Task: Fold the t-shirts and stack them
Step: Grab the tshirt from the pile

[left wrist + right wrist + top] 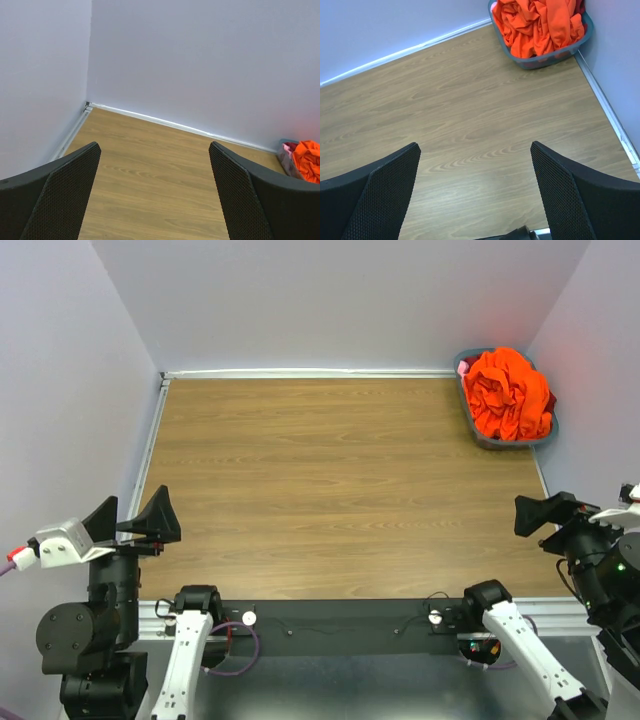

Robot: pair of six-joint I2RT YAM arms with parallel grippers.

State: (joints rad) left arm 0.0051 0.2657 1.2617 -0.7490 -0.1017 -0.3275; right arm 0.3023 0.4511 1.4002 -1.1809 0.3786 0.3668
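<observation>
Laundry sits untouched. From overhead, a crumpled heap of bright orange fabric t-shirts [510, 393] fills the grey-blue plastic basket [478, 432] in the far right corner of the wood-grain table [330, 490]. A scrap of pink cloth [462, 368] peeks out at the basket's far left rim. The left gripper [132, 520] hovers well away from the basket, over the opposite near corner, with its jaws spread wide and holding nothing. The right gripper [546, 514] hangs on the basket's near side, also empty.

At the left wrist, the black mesh-faced fingers [65, 195] stand far apart. The basket shows only at the right margin, orange beside pink.

At the right wrist, the fingers [560, 195] gape just as wide, and the basket lies ahead, slightly right.

I'd judge that no shirt is out yet. The right arm looks better placed to reach in. It should pinch one top fold of orange, lift it clear of the rim, and spread it flat on the bare wood near the basket.
</observation>
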